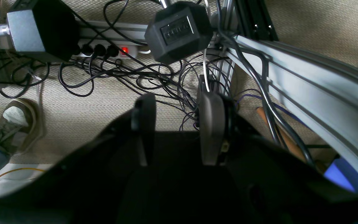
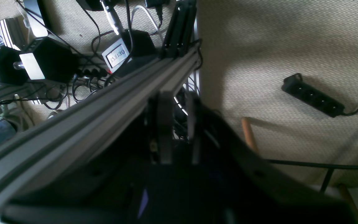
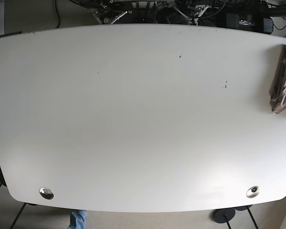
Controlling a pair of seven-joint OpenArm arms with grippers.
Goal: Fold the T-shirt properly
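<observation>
The T-shirt (image 3: 283,81), a pinkish-beige cloth, lies bunched at the far right edge of the white table (image 3: 133,119) in the base view, partly cut off by the frame. Both arms appear partly at the top edge of the base view. My left gripper (image 1: 177,130) hangs below the table over the carpet, open, with nothing between its fingers (image 1: 211,130). My right gripper (image 2: 179,130) hangs beside an aluminium beam (image 2: 73,130), its fingers (image 2: 164,130) a narrow gap apart and holding nothing. The T-shirt shows in neither wrist view.
Under the table lie black dumbbells (image 1: 179,31), a power strip (image 1: 117,51) with tangled cables, another power strip (image 2: 312,99) and aluminium frame rails (image 1: 306,81). A person's shoe (image 1: 14,124) stands on the carpet. Two metal grommets (image 3: 46,192) sit near the table's front edge.
</observation>
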